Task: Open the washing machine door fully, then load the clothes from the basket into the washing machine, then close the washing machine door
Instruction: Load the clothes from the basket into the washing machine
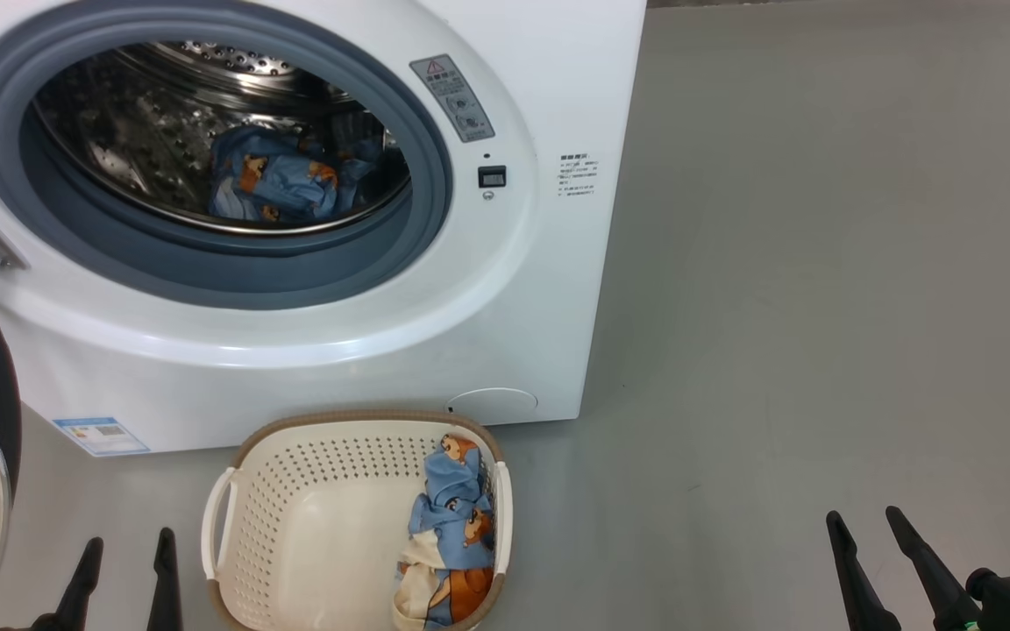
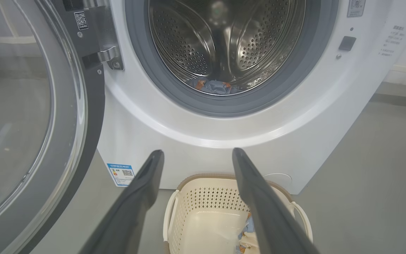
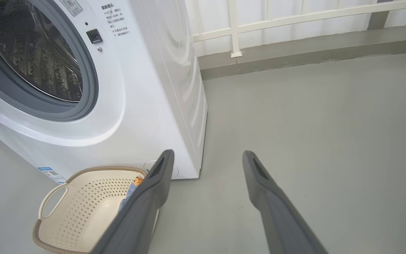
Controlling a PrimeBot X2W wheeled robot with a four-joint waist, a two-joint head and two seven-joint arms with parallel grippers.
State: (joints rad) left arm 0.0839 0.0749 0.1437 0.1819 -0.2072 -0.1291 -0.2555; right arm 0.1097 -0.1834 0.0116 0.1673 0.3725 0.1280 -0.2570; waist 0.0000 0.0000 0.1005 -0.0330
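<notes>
The clothes (image 1: 452, 517) lie partly in the basket (image 1: 295, 491) before the washing machine (image 1: 312, 377), partly in its drum; both jaws gape empty.

Washing machine (image 1: 505, 289), front, upper right of the opening: grey warning sticker (image 1: 452, 98) with a red triangle sign; wording too small to read.
Front, right edge: printed Chinese text block (image 3: 115, 19); characters not legible.
Front, lower left corner: blue label (image 2: 121, 173) with a QR code; small print unreadable.
Door (image 2: 93, 116), inner face by the hinge: white QR-code sticker (image 2: 80, 20) with a column of digits; too fine to make out.
</notes>
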